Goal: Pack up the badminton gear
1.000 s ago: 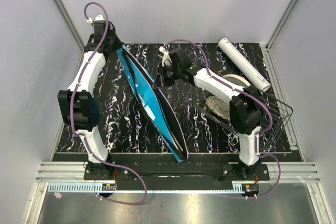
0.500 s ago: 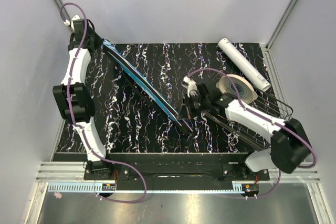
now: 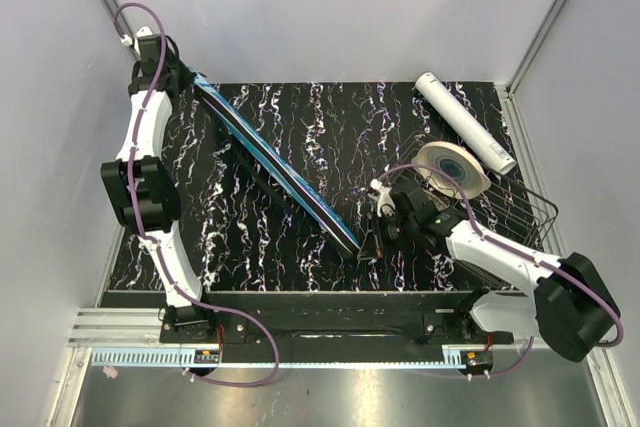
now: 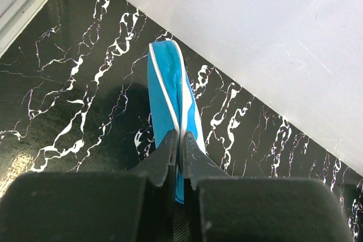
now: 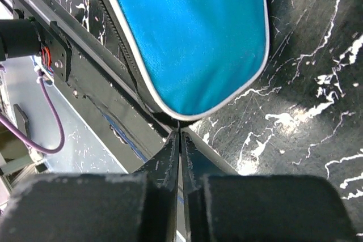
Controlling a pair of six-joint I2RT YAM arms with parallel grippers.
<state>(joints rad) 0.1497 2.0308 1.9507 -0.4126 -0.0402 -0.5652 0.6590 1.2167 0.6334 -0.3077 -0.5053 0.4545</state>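
Holding blue cover (image 3: 275,172), diagonal, upper left to centre; left hand (image 3: 193,81) clamped on one end, right hand empty by the other; rackets unseen, likely inside; white tube (image 3: 465,122) upper right, unpacked.

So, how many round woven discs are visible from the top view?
0. The roll of tape lies at the table's far right, beside the white tube, by the wire basket's far edge. A woven disc may be hidden under the right arm.
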